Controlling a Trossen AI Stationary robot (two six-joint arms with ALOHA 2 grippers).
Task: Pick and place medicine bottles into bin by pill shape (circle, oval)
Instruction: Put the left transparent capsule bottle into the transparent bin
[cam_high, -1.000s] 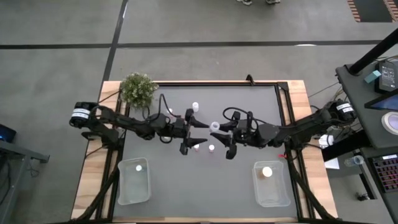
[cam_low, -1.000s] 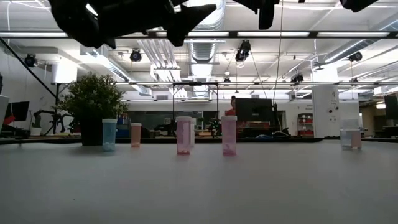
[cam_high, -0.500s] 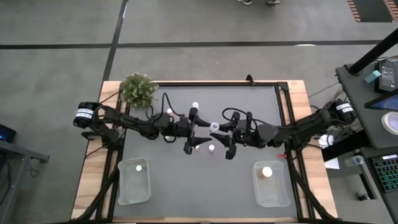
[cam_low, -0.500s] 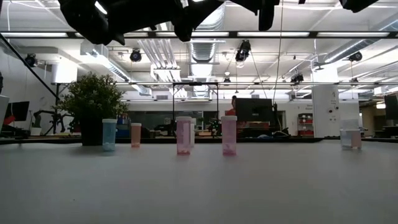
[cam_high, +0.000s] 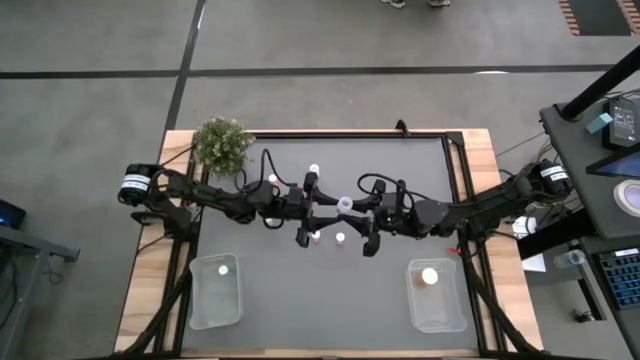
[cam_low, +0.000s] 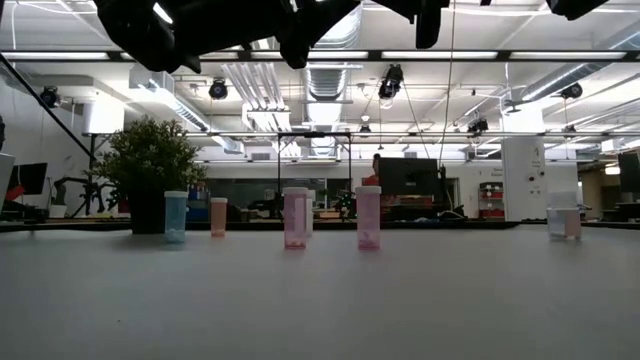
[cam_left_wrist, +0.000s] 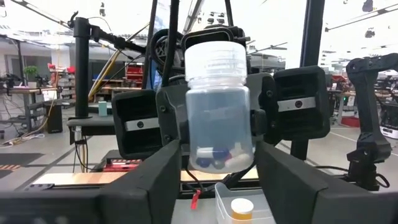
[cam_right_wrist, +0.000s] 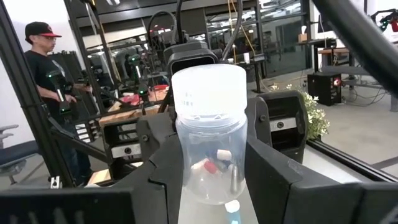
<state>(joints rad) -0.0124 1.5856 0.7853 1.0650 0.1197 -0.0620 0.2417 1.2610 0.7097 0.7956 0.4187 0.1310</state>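
Observation:
A clear medicine bottle (cam_high: 345, 203) with a white cap and a few pills at its bottom is held in the air over the table's middle. My right gripper (cam_right_wrist: 211, 142) is shut on it. My left gripper (cam_left_wrist: 219, 148) is open, and its fingers stand close on either side of the same bottle's lower body (cam_left_wrist: 217, 143). Several more bottles stand upright on the mat: two pink ones (cam_low: 296, 217) (cam_low: 368, 216), a bluish one (cam_low: 175, 216) and an orange-tinted one (cam_low: 218, 216). My right gripper pinches the bottle's body (cam_right_wrist: 186, 158) below the cap between its two fingers. The fingers lie level and come from the table's right side. The bottle is upright and lifted clear of the table. Whether my left gripper's fingers (cam_left_wrist: 171, 168) touch the bottle, I cannot tell.
A clear bin (cam_high: 200, 300) at the near left holds one bottle (cam_high: 223, 268). A second bin (cam_high: 450, 305) at the near right holds another (cam_high: 429, 276). A green potted plant (cam_high: 222, 142) stands at the far left corner. A person (cam_right_wrist: 43, 68) stands beyond the table.
My left gripper has barely moved toward the table's right edge, and its fingers flank the bottle held by my right gripper. The right gripper and the bottle have kept still.

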